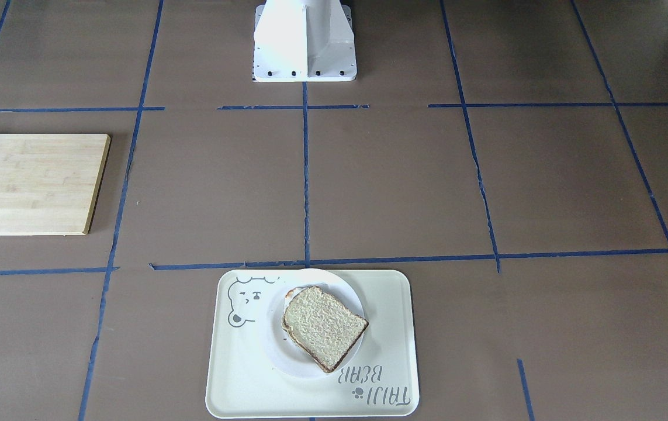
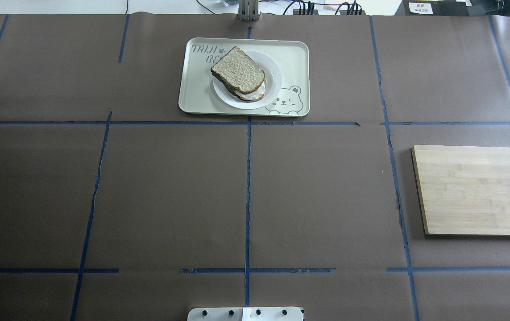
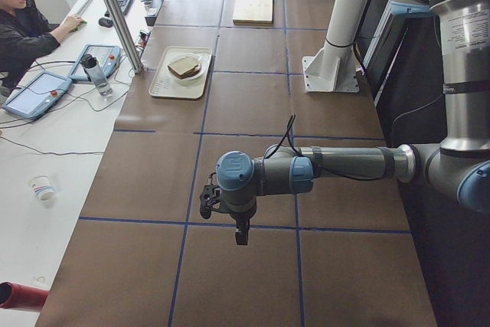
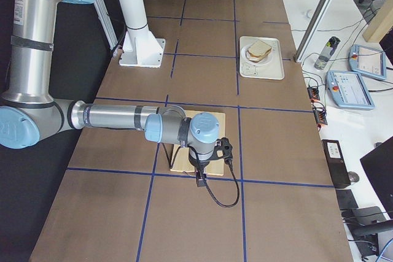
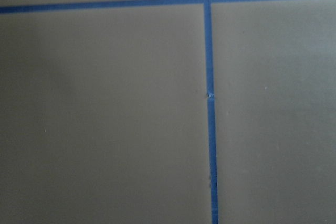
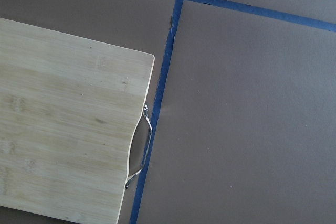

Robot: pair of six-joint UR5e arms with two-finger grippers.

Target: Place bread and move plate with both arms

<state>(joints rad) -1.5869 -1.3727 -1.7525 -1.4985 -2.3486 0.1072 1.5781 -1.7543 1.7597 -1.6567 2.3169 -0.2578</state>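
The bread [image 1: 325, 327] is a bare speckled slice lying on top of another slice with fried egg [image 2: 250, 95] peeking out beneath it. Both rest on the white plate [image 1: 275, 351], which sits on the cream bear tray [image 1: 240, 380] at the table's far middle. The bread also shows in the overhead view [image 2: 238, 70]. My left gripper [image 3: 242, 231] hangs point-down over bare table, far from the tray. My right gripper [image 4: 201, 179] hangs point-down over the wooden board's edge. Both show only in the side views, so I cannot tell whether they are open or shut.
A bamboo cutting board [image 2: 478, 189] with a metal handle [image 6: 140, 148] lies on the robot's right side. The white robot base [image 1: 304, 44] stands at the near edge. An operator [image 3: 23, 28], tablets and a bottle [image 3: 96, 74] are on the side bench beyond the tray.
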